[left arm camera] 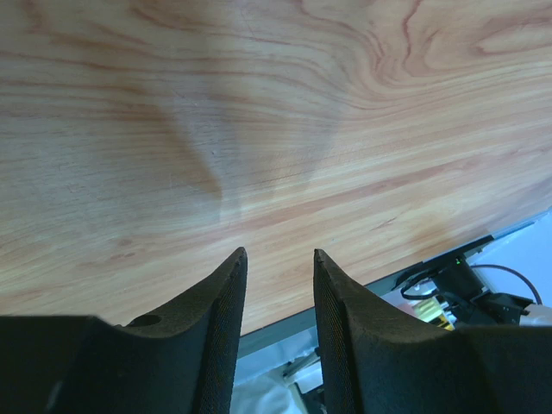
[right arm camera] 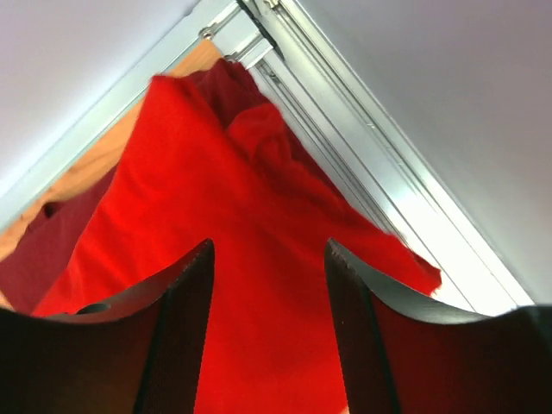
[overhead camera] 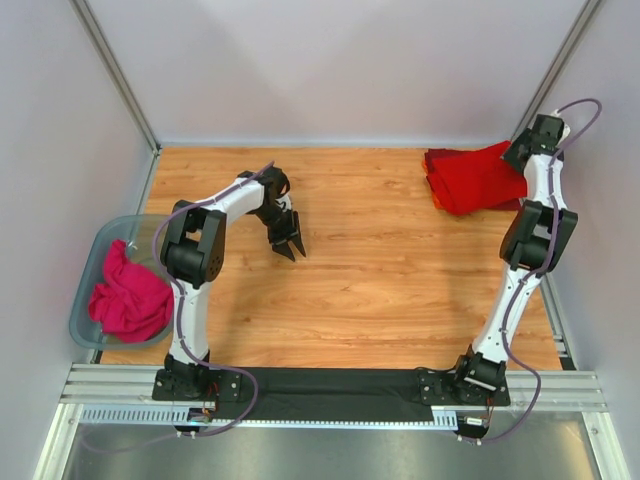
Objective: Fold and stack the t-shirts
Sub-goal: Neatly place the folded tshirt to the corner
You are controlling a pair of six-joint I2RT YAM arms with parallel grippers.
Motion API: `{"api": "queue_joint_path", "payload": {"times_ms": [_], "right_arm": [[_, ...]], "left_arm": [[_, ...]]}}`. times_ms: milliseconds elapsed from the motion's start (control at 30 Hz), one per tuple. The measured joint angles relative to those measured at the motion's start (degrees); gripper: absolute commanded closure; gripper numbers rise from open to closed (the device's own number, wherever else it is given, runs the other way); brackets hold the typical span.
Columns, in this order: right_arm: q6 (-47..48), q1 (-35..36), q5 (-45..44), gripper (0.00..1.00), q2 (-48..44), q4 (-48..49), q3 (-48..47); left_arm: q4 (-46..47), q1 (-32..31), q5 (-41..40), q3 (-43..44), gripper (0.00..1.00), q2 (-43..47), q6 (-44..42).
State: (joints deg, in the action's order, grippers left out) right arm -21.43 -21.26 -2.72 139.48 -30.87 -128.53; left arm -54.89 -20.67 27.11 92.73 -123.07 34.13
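Note:
A bright red t-shirt (overhead camera: 480,178) lies folded at the far right of the table, on top of a darker maroon t-shirt (overhead camera: 433,166) whose edge shows at its left. My right gripper (overhead camera: 517,160) hovers over the red shirt's right edge by the wall frame. In the right wrist view the gripper (right arm camera: 269,246) is open, with the red cloth (right arm camera: 259,285) filling the gap below and maroon cloth (right arm camera: 43,259) at the left. My left gripper (overhead camera: 290,243) is open and empty over bare wood at mid-left, as the left wrist view (left arm camera: 279,252) also shows.
A clear plastic bin (overhead camera: 90,262) at the table's left edge holds a crumpled pink-red cloth (overhead camera: 128,298). Metal frame posts and white walls close in the back and sides. An aluminium rail (right arm camera: 388,172) runs right beside the stacked shirts.

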Motion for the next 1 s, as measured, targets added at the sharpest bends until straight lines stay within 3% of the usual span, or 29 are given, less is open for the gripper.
{"api": "queue_joint_path", "payload": {"times_ms": [133, 300, 533, 1000], "right_arm": [[7.8, 3.3, -4.3, 0.41, -6.3, -2.1, 3.3], [19.5, 12.5, -8.9, 0.38, -12.4, -2.5, 7.3], [29.9, 24.5, -10.7, 0.34, -13.6, -3.7, 16.3], [42.0, 28.8, -21.0, 0.32, -10.4, -2.8, 18.3]], "left_arm": [[0.1, 0.0, 0.2, 0.0, 0.56, 0.1, -0.7], [1.7, 0.0, 1.2, -2.1, 0.56, 1.8, -1.5], [3.0, 0.0, 2.4, -6.3, 0.56, 5.7, -2.8], [4.6, 0.0, 2.6, -10.5, 0.58, 6.6, -3.7]]}}
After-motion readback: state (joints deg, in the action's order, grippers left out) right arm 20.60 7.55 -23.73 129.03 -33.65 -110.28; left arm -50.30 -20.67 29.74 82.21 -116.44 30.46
